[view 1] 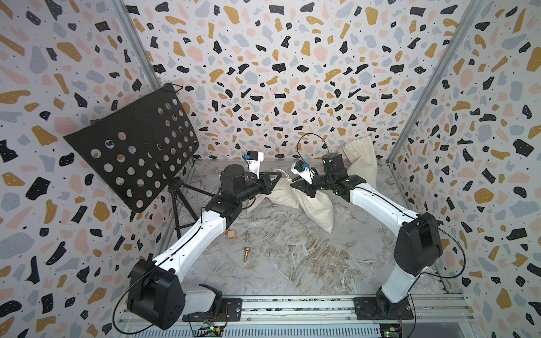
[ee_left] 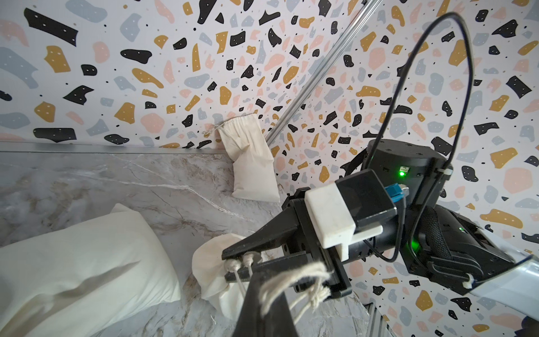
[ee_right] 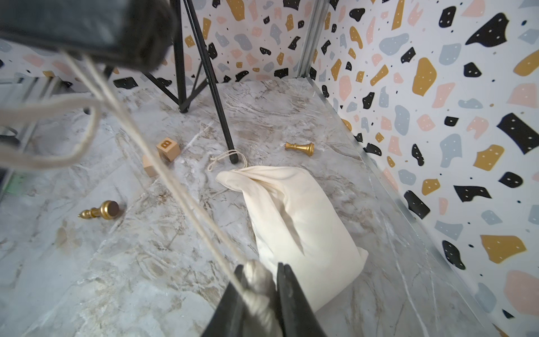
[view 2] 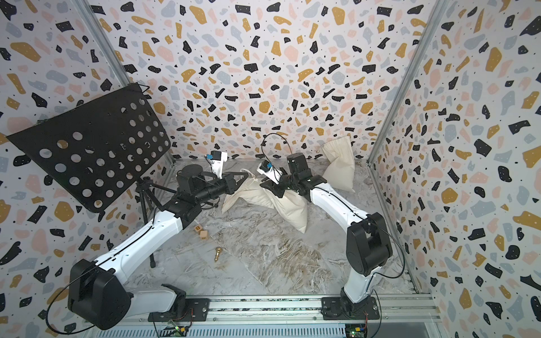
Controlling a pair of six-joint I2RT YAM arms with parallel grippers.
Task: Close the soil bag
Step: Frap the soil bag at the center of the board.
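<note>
shows left end effector and right end effector almost tip to tip near the back of the marble worktop, a thin drawstring between them. puts the soil bag under the right one, a second cream bag just beside it, a third bag leaning on the back wall. places a black perforated music stand at the left, two wooden blocks and a gold chess piece near the left arm.

Top pair overhead (nearly identical), wrist views close-in
</note>
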